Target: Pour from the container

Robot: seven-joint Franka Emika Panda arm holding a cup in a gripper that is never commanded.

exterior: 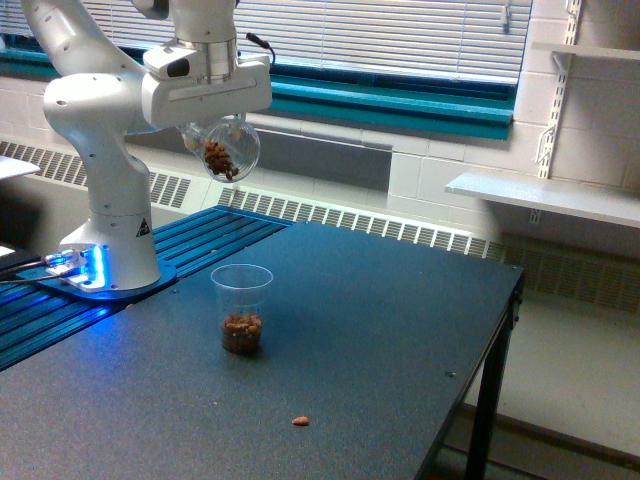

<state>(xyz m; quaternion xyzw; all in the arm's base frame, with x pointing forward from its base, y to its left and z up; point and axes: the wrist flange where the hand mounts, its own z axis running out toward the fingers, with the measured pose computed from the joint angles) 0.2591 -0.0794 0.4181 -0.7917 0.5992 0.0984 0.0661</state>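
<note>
My gripper (222, 128) is shut on the container (224, 150), a clear round jar that hangs tilted high above the table with brown pieces still inside. Nothing falls from its mouth at this moment. Well below it, a little toward the exterior view's right, a clear tapered cup (241, 307) stands upright on the dark table (380, 350) with a layer of brown pieces at its bottom.
One brown piece (300, 420) lies loose on the table in front of the cup. The arm's white base (110, 240) stands on a blue slatted surface at the exterior view's left. A white shelf (540, 195) juts out from the wall at the right.
</note>
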